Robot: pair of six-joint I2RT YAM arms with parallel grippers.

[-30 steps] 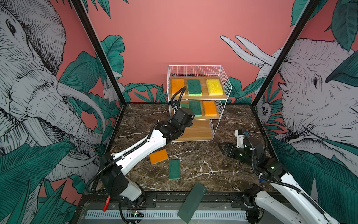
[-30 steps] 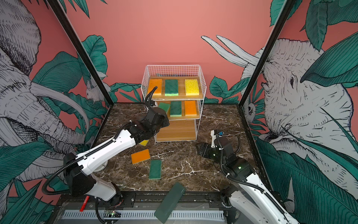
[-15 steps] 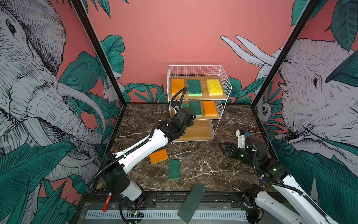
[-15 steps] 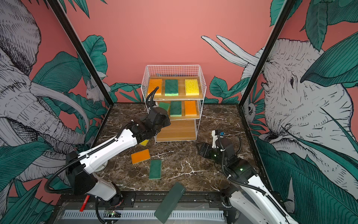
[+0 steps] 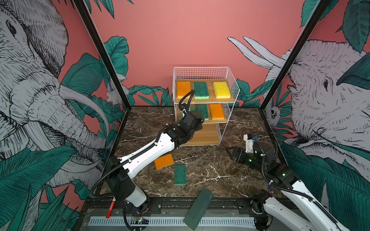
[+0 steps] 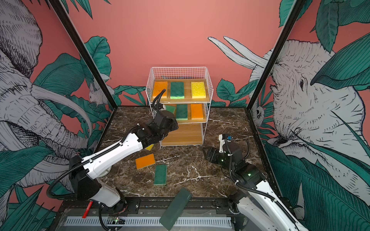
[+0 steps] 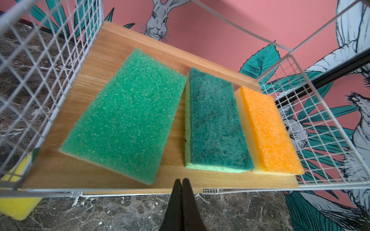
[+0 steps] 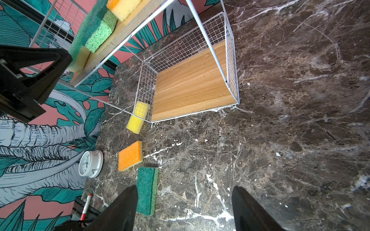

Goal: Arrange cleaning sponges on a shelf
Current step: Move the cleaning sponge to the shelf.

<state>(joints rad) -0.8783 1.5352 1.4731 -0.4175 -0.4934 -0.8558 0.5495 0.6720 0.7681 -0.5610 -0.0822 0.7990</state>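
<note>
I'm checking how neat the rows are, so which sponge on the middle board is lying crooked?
The light green sponge at the board's left end. It sits skewed, one corner nearly touching the dark green sponge, which lies parallel to the orange sponge.

six sponges (image 5: 200, 90) on shelf (image 5: 232, 84), three before it.

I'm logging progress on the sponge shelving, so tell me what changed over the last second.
Little changed. The left gripper, shut and empty, moved slightly to the right in front of the shelf's middle board. The right gripper, open, shifted slightly over the table. Nothing was grasped or released. The six shelved sponges, the orange sponge, the green sponge and the yellow sponge stayed put.
</note>
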